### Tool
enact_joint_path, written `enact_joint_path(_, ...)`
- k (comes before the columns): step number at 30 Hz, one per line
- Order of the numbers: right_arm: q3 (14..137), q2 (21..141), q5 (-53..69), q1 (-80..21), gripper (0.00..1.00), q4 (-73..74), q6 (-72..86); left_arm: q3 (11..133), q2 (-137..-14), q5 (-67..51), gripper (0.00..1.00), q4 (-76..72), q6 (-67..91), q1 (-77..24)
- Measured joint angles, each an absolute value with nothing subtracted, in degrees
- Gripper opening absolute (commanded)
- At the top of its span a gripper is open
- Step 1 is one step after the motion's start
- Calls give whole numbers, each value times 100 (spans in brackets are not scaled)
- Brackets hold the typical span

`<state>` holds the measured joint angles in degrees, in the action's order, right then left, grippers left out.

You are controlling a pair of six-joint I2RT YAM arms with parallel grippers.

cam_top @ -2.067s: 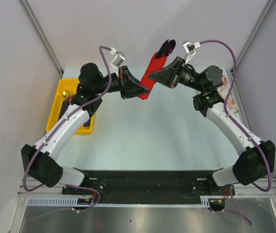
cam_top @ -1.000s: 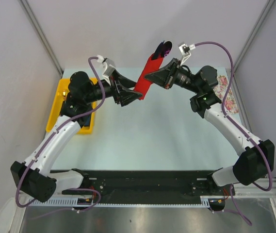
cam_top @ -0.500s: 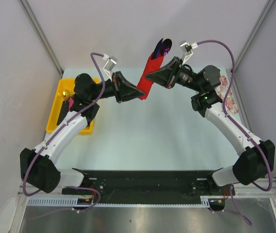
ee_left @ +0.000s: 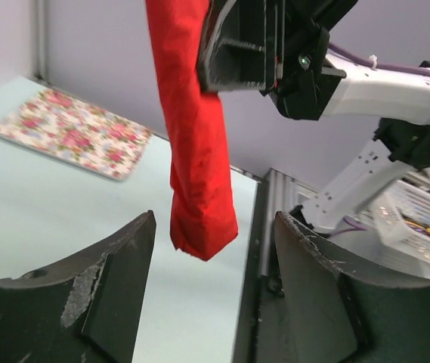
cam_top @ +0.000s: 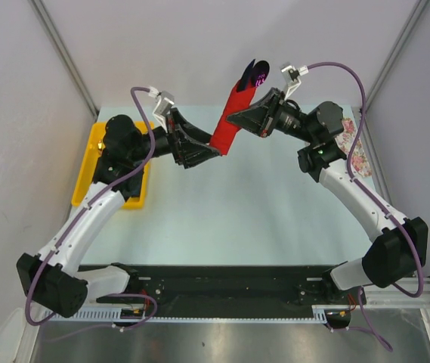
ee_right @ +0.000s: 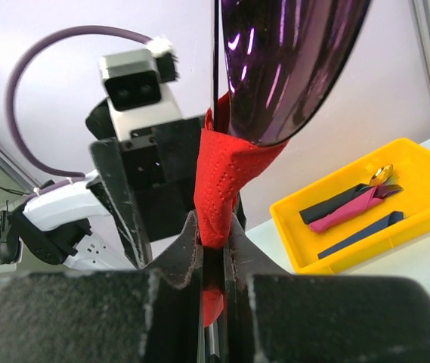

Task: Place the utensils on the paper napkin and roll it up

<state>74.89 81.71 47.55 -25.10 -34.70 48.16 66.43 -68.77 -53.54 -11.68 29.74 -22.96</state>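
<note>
My right gripper (ee_right: 213, 231) is pinched narrow on the rolled red napkin (ee_right: 218, 189), with the paper squeezed flat between the two fingers. I hold the one roll up off the counter (cam_top: 230, 219), tilted so its top leans away from my bases. One glossy purple spoon (ee_right: 283, 60) sticks out of the upper end. A second thin dark piece (cam_top: 246, 73) stands just beside it, and I cannot tell what it is.

My left gripper (ee_left: 215, 219) is spread wide below the roll. In the left wrist view the napkin's lower end hangs between its two fingers and is apart from both. From above, my two grippers face each other over the far middle of the counter, with the roll slanting between them.

Further out on my left sits one yellow tray (ee_right: 286, 227) at the counter's edge. In it I count three napkin rolls lying close together: one black, one pink and one dark blue. There is also one gold spoon bowl (ee_right: 381, 173) at their far end. On my right, near the far corner, one white sheet with pink flowers (ee_left: 71, 128) lies flat on the counter, well apart from the roll.
</note>
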Motion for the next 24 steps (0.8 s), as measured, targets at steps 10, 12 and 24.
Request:
enact_joint_path(10,7417,8169,4772,-2626,0,-3570,4915,6906,-6938,-5162,68,-1059,2779,-2316)
enact_joint_path(12,7395,8169,4790,-2655,0,-3590,4945,6906,-7017,-5162,66,-1157,2912,-2351)
enact_joint_path(24,7391,8169,4925,-2770,0,-3675,5061,6770,-7286,-5181,29,-2075,3918,-2661)
